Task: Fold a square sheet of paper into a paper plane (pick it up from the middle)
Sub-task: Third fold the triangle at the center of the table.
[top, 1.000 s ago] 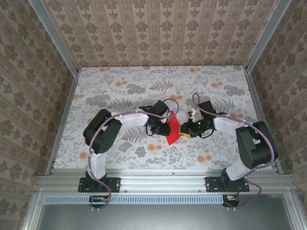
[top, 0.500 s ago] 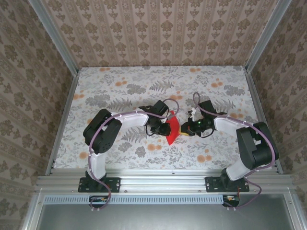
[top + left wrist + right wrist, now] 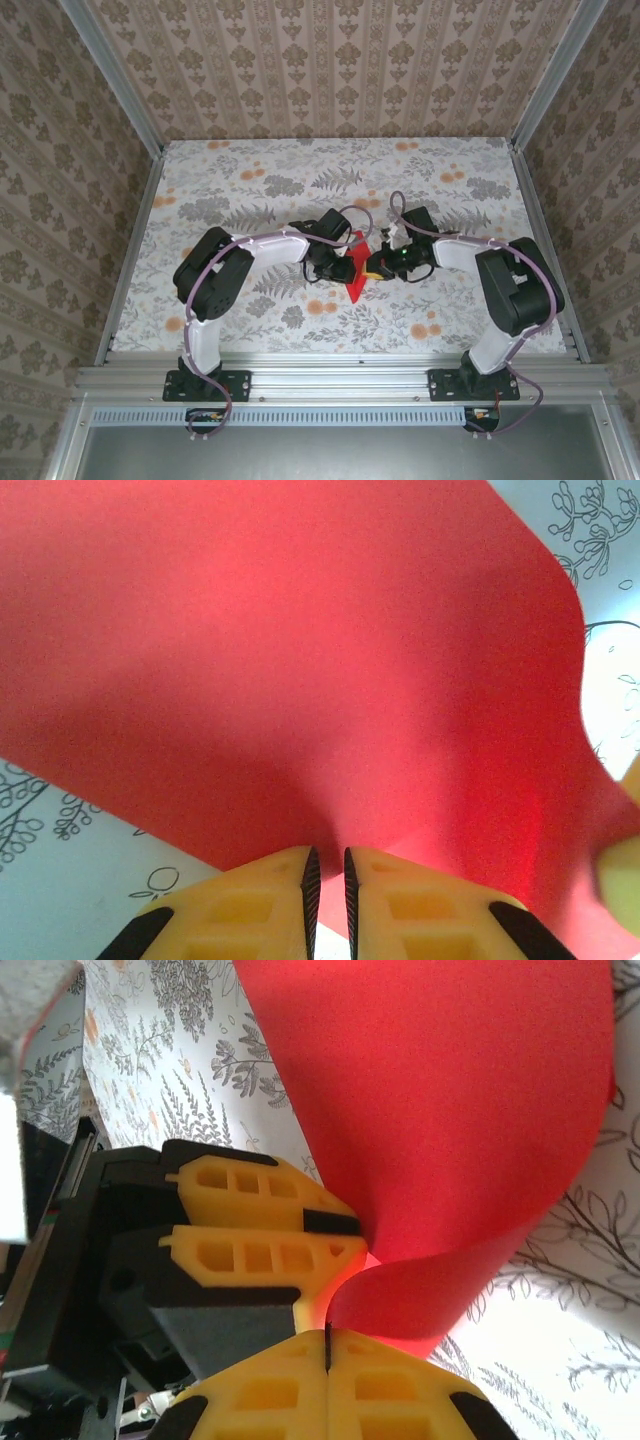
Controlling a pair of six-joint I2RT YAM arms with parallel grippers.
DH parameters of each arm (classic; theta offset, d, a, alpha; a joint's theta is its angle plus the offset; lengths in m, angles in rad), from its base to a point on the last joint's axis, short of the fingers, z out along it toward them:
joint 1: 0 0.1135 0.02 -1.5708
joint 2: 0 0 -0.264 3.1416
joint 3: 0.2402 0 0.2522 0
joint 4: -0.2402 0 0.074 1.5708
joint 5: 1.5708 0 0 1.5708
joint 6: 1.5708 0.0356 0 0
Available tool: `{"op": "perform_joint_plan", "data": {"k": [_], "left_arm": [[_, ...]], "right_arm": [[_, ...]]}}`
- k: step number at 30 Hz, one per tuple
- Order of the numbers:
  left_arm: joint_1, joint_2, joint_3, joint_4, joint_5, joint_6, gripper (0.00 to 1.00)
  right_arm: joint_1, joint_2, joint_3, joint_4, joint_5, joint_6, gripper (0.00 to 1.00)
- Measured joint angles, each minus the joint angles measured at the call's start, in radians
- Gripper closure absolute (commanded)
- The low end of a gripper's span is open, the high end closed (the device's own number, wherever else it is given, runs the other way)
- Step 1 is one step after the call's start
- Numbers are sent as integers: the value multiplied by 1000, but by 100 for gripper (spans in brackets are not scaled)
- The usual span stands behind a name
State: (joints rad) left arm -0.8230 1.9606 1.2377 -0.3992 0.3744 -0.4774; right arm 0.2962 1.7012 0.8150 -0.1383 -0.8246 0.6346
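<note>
a: top camera first. the square sheet of paper (image 3: 357, 272) is a red sliver at mid-table, wedged between the two wrists, and they cover most of it.
b: yes, and the fingertips are lost under the black housings up there. the left gripper (image 3: 327, 872) reads better on its own camera: yellow jaws nearly together, a thin slit, and the red sheet showing in it. not pinched yet.
a: corners? the sheet runs off the frame at the top and left, so i can't count them. there's a blurred yellow lump at the right edge, cut off, and i can't name it from here.
b: the right wrist camera helps. the right gripper (image 3: 327, 1345) has its jaws pressed flat together, and the curled lower lip of the red runs into the seam. clamped on paper.
a: it also catches the left fingers (image 3: 300, 1222) side on, still slightly apart at the sheet just above.
b: the count: one sheet, bowed above the floral table (image 3: 250, 180), and two grippers at it, tips almost touching.
</note>
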Motion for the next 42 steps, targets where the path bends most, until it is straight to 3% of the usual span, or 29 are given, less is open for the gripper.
{"op": "perform_joint_plan", "data": {"k": [19, 32, 42], "left_arm": [[33, -4, -9, 36, 49, -1, 81], [110, -50, -7, 39, 67, 0, 83], [115, 5, 26, 44, 75, 2, 84]], "right_arm": [[19, 123, 71, 18, 4, -6, 98], [23, 134, 83, 0, 8, -29, 97], [24, 134, 90, 0, 8, -29, 96]]}}
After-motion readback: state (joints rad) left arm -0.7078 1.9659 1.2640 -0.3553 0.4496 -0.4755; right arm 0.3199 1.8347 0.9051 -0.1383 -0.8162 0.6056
